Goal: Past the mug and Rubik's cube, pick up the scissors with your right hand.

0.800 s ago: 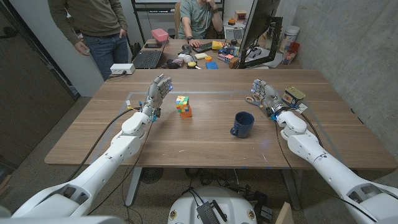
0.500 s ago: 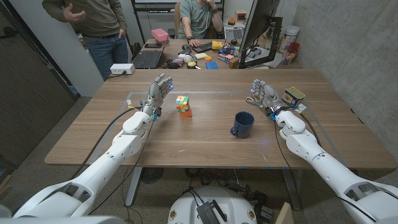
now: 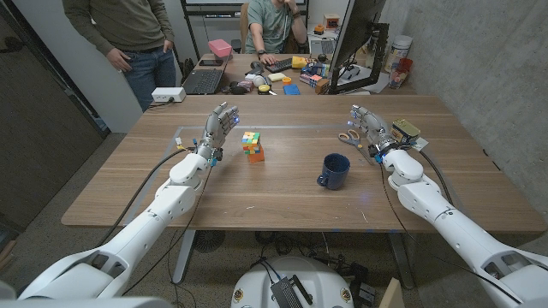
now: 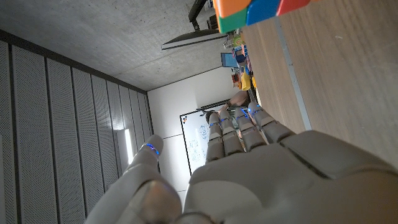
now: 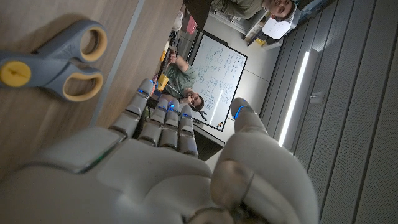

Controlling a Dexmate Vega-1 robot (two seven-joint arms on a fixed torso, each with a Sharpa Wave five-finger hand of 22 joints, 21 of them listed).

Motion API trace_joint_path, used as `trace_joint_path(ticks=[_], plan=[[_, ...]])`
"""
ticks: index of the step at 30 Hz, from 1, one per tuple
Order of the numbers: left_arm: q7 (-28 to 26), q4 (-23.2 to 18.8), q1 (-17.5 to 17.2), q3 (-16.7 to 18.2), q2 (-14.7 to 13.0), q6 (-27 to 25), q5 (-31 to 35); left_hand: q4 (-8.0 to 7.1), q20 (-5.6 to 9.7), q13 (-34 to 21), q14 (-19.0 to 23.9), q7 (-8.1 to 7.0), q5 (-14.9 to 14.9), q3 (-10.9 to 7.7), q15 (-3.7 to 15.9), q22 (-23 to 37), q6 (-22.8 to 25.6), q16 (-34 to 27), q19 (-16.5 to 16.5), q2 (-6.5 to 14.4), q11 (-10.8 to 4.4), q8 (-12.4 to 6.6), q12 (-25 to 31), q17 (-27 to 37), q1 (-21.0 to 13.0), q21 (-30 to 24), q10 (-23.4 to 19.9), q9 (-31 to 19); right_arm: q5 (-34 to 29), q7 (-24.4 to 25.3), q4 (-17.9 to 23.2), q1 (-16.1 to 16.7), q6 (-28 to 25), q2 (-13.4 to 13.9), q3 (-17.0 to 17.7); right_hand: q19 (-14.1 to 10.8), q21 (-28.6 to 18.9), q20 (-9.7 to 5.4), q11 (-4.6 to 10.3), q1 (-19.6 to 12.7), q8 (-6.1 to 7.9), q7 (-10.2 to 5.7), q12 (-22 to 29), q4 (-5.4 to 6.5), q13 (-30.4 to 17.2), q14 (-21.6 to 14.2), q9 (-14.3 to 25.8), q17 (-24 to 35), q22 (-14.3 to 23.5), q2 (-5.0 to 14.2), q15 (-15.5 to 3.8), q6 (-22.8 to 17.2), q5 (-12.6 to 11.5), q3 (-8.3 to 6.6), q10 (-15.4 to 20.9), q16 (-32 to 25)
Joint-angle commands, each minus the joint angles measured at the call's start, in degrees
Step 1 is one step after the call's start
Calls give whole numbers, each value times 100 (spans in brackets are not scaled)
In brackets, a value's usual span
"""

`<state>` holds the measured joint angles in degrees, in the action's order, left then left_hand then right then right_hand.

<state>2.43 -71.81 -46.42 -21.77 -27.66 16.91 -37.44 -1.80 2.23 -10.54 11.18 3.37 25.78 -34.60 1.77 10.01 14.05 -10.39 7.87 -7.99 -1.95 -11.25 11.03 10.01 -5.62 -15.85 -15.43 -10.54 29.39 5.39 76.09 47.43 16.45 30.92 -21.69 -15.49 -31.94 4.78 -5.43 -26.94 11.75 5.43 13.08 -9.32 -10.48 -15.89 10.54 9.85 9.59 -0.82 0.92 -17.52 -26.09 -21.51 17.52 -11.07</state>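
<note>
The right hand (image 3: 368, 130) stood over the far right part of the wooden worktop (image 3: 282, 192), its pale fingers (image 5: 163, 118) stretched out side by side and the thumb apart, with nothing in its grasp. Just beside it, towards the middle of the worktop, lay the grey-handled scissors with yellow-lined finger loops (image 3: 347, 136), flat on the wood; in the right wrist view the scissors (image 5: 53, 59) lay close by the fingertips, not touched by them. On the hand's outer side stood a small printed tin (image 3: 405, 131). Nearer the robot and further in sat the dark blue ceramic mug (image 3: 335, 170), upright with its handle turned to the left. Further left stood the multicoloured Rubik's cube (image 3: 252, 143), tilted on an orange block. Beyond it the left hand (image 3: 219, 125) was raised with its fingers (image 4: 239, 127) extended together and the thumb spread, holding nothing; the cube (image 4: 261, 9) showed at the edge of the left wrist view. Behind the worktop one person (image 3: 128, 38) stood and another (image 3: 274, 26) sat at a cluttered desk.
</note>
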Motion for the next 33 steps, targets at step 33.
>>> trace_joint_path(ticks=[33], plan=[[-10, -182, -174, 65, 3, 65, -106, 53, -15, -13, 51, -74, 58, 68, 16, 28, 64, -45, -3, -27, -61, -28, 43, 27, 32, 93, -50, -17, -5305, -1326, 2998, -948, -2682, 2704, -1218, 134, 776, 781, 70, -25, -144, -913, -192, 112, -70, 526, 34, 44, 47, -503, 823, 22, -337, 217, -564, 100]])
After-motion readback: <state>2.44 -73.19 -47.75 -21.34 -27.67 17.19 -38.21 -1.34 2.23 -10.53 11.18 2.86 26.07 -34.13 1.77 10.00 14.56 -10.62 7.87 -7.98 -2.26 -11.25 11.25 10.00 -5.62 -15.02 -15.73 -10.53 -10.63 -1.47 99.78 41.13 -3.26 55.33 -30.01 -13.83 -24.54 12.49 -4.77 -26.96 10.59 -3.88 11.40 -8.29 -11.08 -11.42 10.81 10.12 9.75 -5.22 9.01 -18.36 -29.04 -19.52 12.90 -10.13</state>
